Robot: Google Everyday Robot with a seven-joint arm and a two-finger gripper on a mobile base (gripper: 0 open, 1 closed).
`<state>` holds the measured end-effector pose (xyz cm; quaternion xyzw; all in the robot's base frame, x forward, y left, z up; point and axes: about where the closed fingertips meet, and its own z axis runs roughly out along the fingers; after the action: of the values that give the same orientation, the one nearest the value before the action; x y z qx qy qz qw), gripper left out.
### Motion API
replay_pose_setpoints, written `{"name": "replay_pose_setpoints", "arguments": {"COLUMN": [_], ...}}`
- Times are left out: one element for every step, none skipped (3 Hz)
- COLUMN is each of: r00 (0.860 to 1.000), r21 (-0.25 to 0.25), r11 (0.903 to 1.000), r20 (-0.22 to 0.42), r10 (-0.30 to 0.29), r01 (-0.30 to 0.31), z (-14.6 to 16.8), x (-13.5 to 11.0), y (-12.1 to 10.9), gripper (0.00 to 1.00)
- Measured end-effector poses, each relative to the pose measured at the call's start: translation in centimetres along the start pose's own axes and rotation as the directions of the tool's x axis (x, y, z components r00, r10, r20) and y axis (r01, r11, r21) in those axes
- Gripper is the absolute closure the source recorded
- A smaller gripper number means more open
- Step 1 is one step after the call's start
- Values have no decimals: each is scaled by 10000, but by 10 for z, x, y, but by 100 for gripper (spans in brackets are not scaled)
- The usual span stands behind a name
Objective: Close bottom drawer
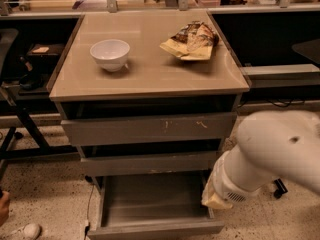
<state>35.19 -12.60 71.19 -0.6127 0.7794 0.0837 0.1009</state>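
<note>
No text, label, brand, number or sign can be read. Printing is seen on the crumpled snack bag (192, 41) lying on the tabletop (150, 76), but it is too blurred for any word to be made out. Only pale scratches, no lettering, are carried by the top drawer front (150, 129). The tool is seen at the end of the white arm (270, 154) at lower right, beside the open bottom drawer (155, 229), and no marking can be read on it.
</note>
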Motion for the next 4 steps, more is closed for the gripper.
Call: {"name": "replay_pose_setpoints", "arguments": {"r00": [9964, 9964, 9948, 9901], "r21": [-1244, -1244, -1571, -1938], "r11": [9888, 9888, 9831, 9721], "r20": [46, 47, 244, 200], "r10": [843, 843, 988, 1388], "r01": [-831, -830, -938, -1324], "z": [136, 136, 152, 209], "x": [8, 8, 11, 24], "y": [10, 10, 9, -5], "gripper": [100, 100, 100, 100]}}
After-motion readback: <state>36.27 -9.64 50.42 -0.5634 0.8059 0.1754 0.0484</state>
